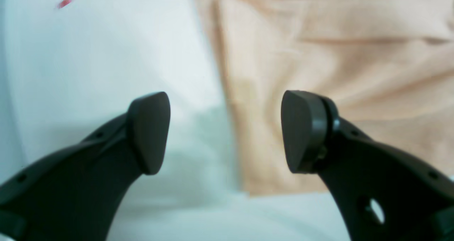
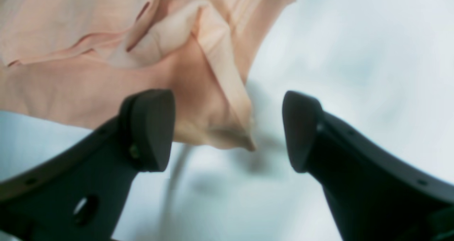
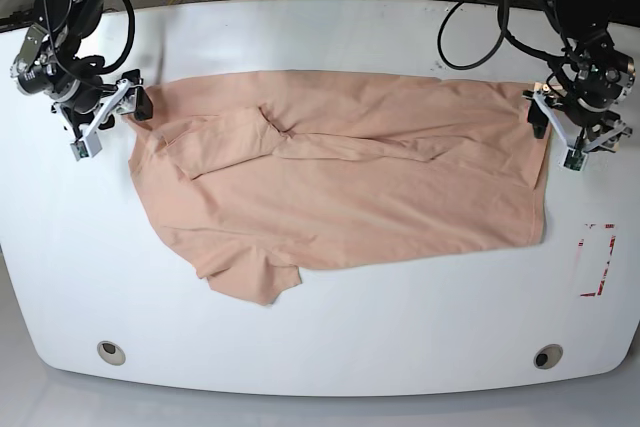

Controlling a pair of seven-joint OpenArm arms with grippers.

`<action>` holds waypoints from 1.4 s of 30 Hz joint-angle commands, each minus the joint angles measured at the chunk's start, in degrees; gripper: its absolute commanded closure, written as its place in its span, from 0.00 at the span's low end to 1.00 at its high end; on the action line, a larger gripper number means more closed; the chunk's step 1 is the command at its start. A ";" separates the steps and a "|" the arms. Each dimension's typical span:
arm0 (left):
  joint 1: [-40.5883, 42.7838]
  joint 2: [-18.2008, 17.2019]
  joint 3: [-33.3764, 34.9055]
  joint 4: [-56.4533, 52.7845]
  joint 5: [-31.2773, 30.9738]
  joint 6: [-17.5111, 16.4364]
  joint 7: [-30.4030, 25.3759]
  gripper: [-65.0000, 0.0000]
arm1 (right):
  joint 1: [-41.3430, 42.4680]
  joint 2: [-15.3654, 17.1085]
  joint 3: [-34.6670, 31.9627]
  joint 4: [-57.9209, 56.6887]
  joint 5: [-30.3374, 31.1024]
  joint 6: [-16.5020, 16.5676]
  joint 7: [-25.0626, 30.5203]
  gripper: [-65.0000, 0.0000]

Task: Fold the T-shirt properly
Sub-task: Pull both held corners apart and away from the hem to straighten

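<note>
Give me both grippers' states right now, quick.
Left gripper: open, holding nothing, at the T-shirt edge.
Right gripper: open, holding nothing, by a T-shirt corner.

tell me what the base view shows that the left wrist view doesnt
Only the base view shows the whole T-shirt spread flat, both arms, the right gripper at its far end, and the table with its two holes. Only the left wrist view shows the left gripper up close, jaws apart, holding nothing. Both show the shirt's edge on the white table.

A white table (image 3: pixel 340 332) with rounded corners, dark cables (image 3: pixel 470 22) behind it.
</note>
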 commanded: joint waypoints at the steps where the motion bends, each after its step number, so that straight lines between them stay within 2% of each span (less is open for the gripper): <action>1: 0.47 -0.87 -0.69 0.87 -0.50 0.32 -0.51 0.29 | 0.94 -0.02 0.36 -1.41 -1.24 0.08 1.02 0.32; 7: 1.70 -2.01 -0.78 -3.00 0.29 0.32 -0.69 0.29 | 0.76 -0.99 0.27 -5.89 -3.44 0.08 4.80 0.58; 13: 1.87 -1.92 -0.78 -7.13 0.38 0.32 -0.69 0.30 | 0.50 -0.90 0.27 -6.94 -3.44 0.08 4.98 0.61; 16: 1.96 -1.92 -0.69 -9.41 0.38 0.32 -0.69 0.31 | 0.50 -0.90 0.27 -6.86 -3.35 0.08 4.98 0.78; 18: 1.96 -1.92 -0.78 -9.85 0.38 0.32 -0.69 0.37 | 0.41 -0.81 0.27 -6.86 -3.35 0.08 4.98 0.88; 20: 3.10 -2.01 -0.78 -9.94 0.38 0.32 -0.69 0.55 | -0.03 -0.81 0.27 -6.77 -3.26 0.08 4.89 0.98; 22: 3.98 -1.92 -0.78 -9.59 0.38 0.32 -0.69 0.72 | -0.73 -0.72 0.27 -6.50 -2.91 0.08 4.71 0.99; 24: 5.13 -1.92 -0.78 -8.53 0.38 0.32 -0.60 0.79 | -1.17 -0.63 0.27 -5.36 -3.17 0.08 4.63 0.99; 39: 17.96 -2.10 -1.39 -1.15 0.20 0.32 -0.60 0.79 | -13.57 -0.55 0.62 4.92 -3.26 0.08 3.31 0.99; 42: 18.23 -1.92 -3.33 -1.15 0.20 0.32 -0.60 0.72 | -14.54 -0.63 0.62 5.80 -3.35 0.08 3.31 0.97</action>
